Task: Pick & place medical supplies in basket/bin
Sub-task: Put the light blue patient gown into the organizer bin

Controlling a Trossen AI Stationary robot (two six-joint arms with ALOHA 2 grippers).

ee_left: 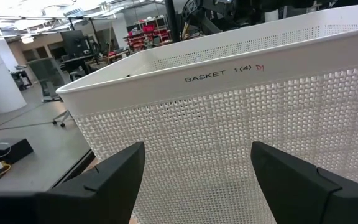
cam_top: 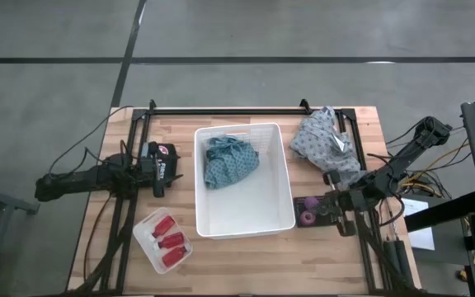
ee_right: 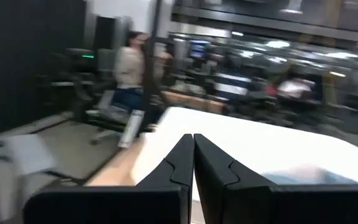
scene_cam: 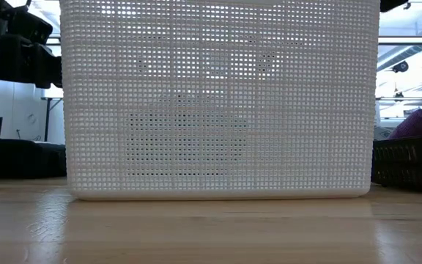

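The large white basket stands mid-table, with the teal patterned cloth bunched on its floor at the far end. The grey patterned cloth lies on the table at the far right. Red bottles with white caps lie in the small translucent tray at the near left. A purple roll sits in the flat black tray. My left gripper is open, level and facing the basket's left wall. My right gripper is shut with nothing showing between its fingers, over the black tray.
In the low view the basket's mesh wall fills most of the picture, with the black tray and a purple roll to its right. Black frame rails run along the table's far edge. A person shows in the room beyond.
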